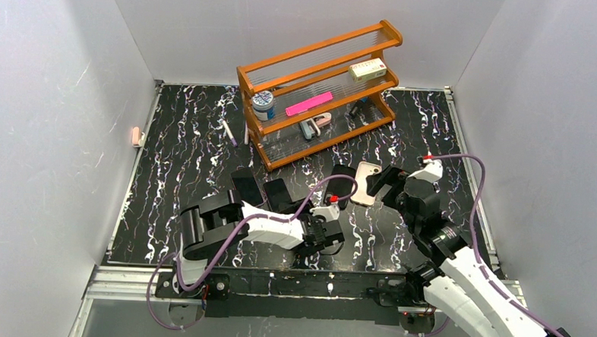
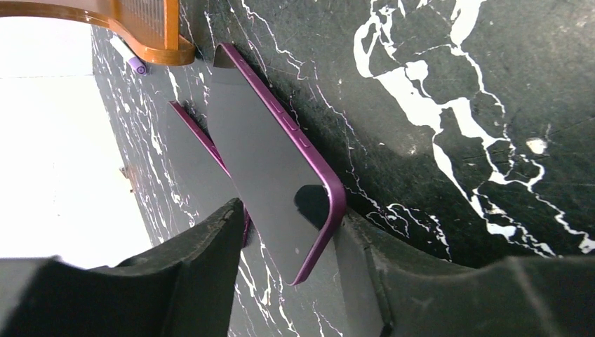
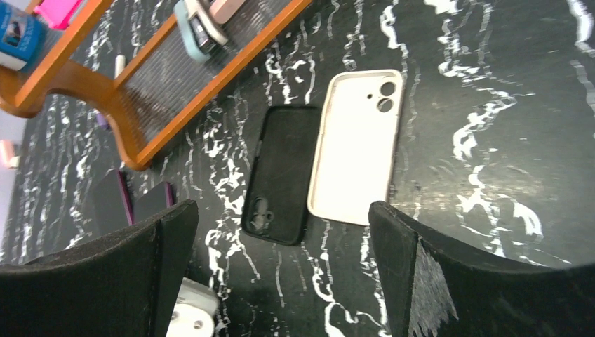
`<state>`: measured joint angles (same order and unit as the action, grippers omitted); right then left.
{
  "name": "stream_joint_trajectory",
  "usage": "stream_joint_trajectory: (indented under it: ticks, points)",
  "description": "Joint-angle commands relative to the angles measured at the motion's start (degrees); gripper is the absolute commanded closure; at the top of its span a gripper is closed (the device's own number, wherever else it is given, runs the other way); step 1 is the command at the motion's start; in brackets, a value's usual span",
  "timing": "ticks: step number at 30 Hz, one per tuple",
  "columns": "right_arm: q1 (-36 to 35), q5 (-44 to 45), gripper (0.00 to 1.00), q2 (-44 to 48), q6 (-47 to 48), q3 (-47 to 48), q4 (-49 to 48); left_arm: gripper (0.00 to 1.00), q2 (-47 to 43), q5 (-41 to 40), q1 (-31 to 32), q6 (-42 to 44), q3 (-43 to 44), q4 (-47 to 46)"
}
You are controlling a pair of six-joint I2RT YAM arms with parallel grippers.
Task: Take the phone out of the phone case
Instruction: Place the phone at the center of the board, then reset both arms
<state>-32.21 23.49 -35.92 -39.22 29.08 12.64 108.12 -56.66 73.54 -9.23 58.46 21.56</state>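
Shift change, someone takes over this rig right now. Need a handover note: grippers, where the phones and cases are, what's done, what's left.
Left gripper: open, low over the table, with a corner of the near phone between its fingers; contact unclear.
Right gripper: open, holding nothing, above the two cases.
Things: the near phone and the second phone, both purple-edged, lie flat next to each other. The black case and white case lie side by side, inside up, both empty.
Done: both phones look bare, so removal seems complete.
Left: probably only backing the arms off; check first.
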Motion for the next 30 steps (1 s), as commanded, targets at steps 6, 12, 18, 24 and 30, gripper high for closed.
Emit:
stream_joint_trajectory:
  ticks: [6, 12, 18, 24, 30]
  points:
    - [0.15, 14.36, 0.01, 7.95, 6.65, 6.62, 10.88, 0.36, -7.19, 15.25, -3.8, -3.26, 0.47, 1.55]
    - [0.13, 17.88, 0.01, 11.95, 7.88, 8.81, 14.38, 0.31, -11.4, 28.83, -6.11, -3.58, 0.6, 1.88]
    - [0.17, 19.8, 0.01, 12.63, 10.8, 11.22, 17.05, 0.29, -20.52, 36.12, -13.35, -6.13, -1.3, 1.37]
    - [0.08, 20.15, 0.01, 15.3, 16.09, 13.13, 17.28, 0.12, -33.35, 39.83, -25.83, -8.93, -5.59, 0.93]
    - [0.04, 23.1, 0.01, 19.97, 20.86, 13.83, 16.07, 0.02, -49.43, 36.2, -39.74, -12.2, -7.3, 3.56]
